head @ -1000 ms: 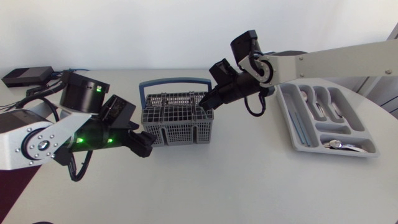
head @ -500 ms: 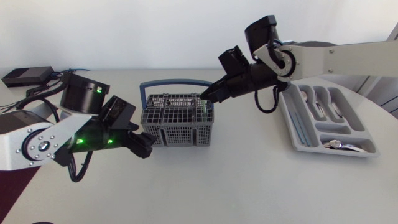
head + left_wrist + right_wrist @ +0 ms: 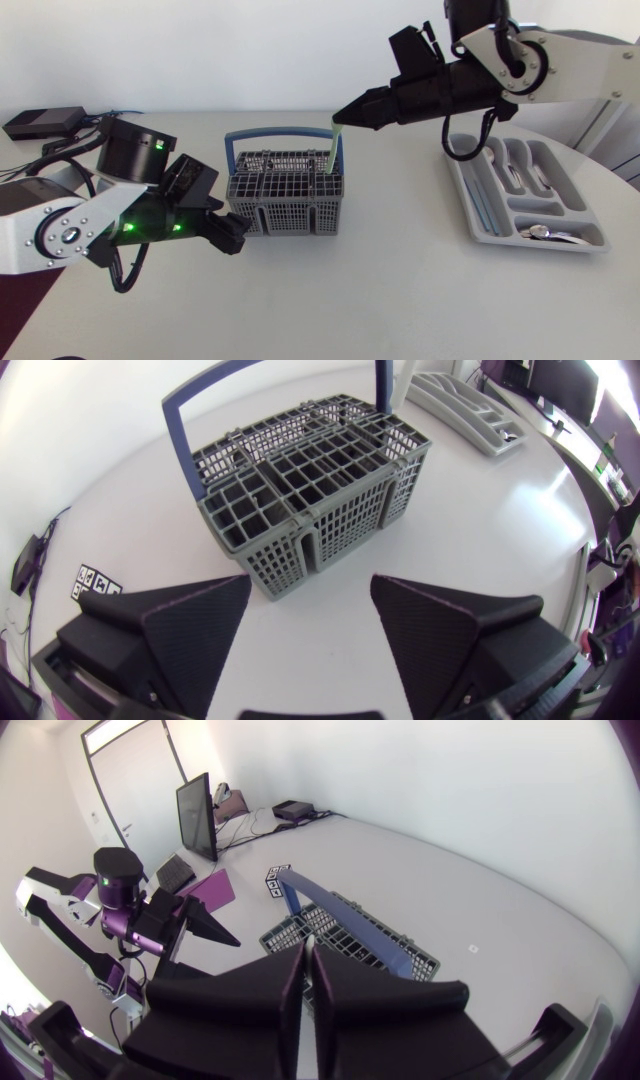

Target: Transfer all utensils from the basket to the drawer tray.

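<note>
A grey dish basket (image 3: 288, 190) with a blue handle stands mid-table. Above its right end my right gripper (image 3: 342, 120) is shut on a slim pale green utensil (image 3: 331, 150), which hangs down with its lower end still at the basket's rim. In the right wrist view the right gripper (image 3: 306, 982) has its fingers pressed together over the basket (image 3: 350, 935). My left gripper (image 3: 232, 236) stands open at the basket's front left corner. From the left wrist, the left gripper (image 3: 310, 628) faces the basket (image 3: 310, 500) with nothing between its fingers. The grey drawer tray (image 3: 462, 185) lies at the right.
Several metal utensils (image 3: 520, 165) lie in the tray's compartments. A black box (image 3: 40, 122) with cables sits at the back left. Small printed tags (image 3: 95, 580) lie on the table beside the left gripper. The tray (image 3: 460, 405) shows beyond the basket.
My right arm has risen and drawn back to the right, pulling the green utensil up out of the basket. The left arm and the basket have kept still.
</note>
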Action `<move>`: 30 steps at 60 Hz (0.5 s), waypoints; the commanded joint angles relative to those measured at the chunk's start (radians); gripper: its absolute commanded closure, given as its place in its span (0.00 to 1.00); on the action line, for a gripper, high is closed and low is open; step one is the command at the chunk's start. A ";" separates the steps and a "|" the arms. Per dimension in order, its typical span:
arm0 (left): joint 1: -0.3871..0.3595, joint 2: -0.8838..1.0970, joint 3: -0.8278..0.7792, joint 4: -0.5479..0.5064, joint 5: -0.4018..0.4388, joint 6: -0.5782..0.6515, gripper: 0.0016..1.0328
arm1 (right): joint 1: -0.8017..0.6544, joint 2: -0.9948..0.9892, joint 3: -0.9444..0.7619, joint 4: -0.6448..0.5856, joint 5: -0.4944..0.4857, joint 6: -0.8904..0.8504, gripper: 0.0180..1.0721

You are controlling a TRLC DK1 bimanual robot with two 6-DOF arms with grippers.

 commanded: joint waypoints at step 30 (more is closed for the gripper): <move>0.005 -0.048 -0.030 -0.023 0.002 0.002 0.19 | -0.353 -0.275 -0.157 -0.288 0.115 -0.237 0.94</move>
